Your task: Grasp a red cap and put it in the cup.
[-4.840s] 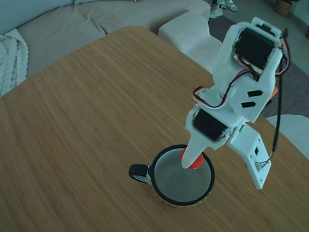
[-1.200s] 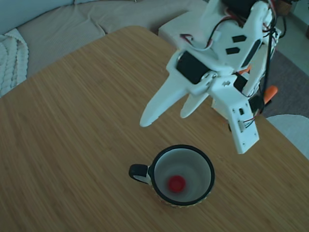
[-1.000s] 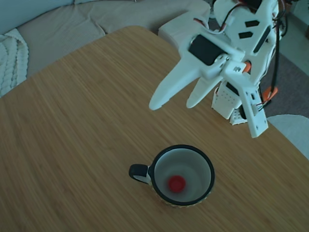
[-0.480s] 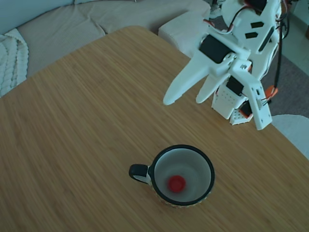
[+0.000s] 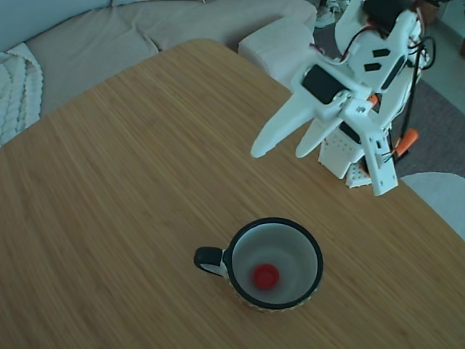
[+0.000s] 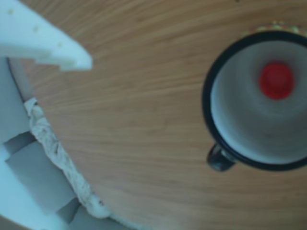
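The red cap lies on the pale bottom of the cup, a black-rimmed mug with its black handle pointing left in the fixed view. The other view shows the same red cap inside the cup at the right edge. My white gripper hangs in the air well above and behind the cup, toward the table's far right. It is open, with nothing between its two fingers. One white finger shows at the top left of the other view.
The wooden table carries only the cup. A beige sofa and a knitted blanket lie beyond its far edge. The arm's white base and an orange clamp handle sit at the right edge.
4.8 s ago the gripper held the red cap over the cup's mouth. The cap has since dropped into the cup, and the open gripper has risen and drawn back to the upper right.
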Motion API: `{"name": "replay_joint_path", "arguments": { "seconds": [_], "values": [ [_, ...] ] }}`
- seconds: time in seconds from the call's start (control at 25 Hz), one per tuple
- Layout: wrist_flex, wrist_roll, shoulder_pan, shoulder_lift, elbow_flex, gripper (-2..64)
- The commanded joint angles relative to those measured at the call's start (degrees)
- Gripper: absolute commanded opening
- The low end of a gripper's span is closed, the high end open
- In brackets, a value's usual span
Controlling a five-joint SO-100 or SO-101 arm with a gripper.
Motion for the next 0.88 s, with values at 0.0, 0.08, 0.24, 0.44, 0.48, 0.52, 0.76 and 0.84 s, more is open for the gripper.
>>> {"name": "replay_joint_path", "arguments": {
  "seconds": [0.0,0.08,0.24,0.44,0.48,0.52,0.76,0.84],
  "values": [
    [-4.83,0.26,0.44,1.49,4.22,47.3],
    [-8.0,0.09,0.44,2.2,7.56,47.3],
    [-11.34,-0.18,0.44,5.45,12.83,47.3],
    [-13.71,-0.26,0.44,10.46,18.63,47.3],
    [-13.8,-0.26,0.44,11.07,19.51,47.3],
    [-13.97,-0.18,0.44,11.69,20.3,47.2],
    [-13.97,-0.18,0.44,12.66,24.52,35.6],
    [-13.97,-0.26,0.88,12.66,24.79,25.2]
  ]
}}
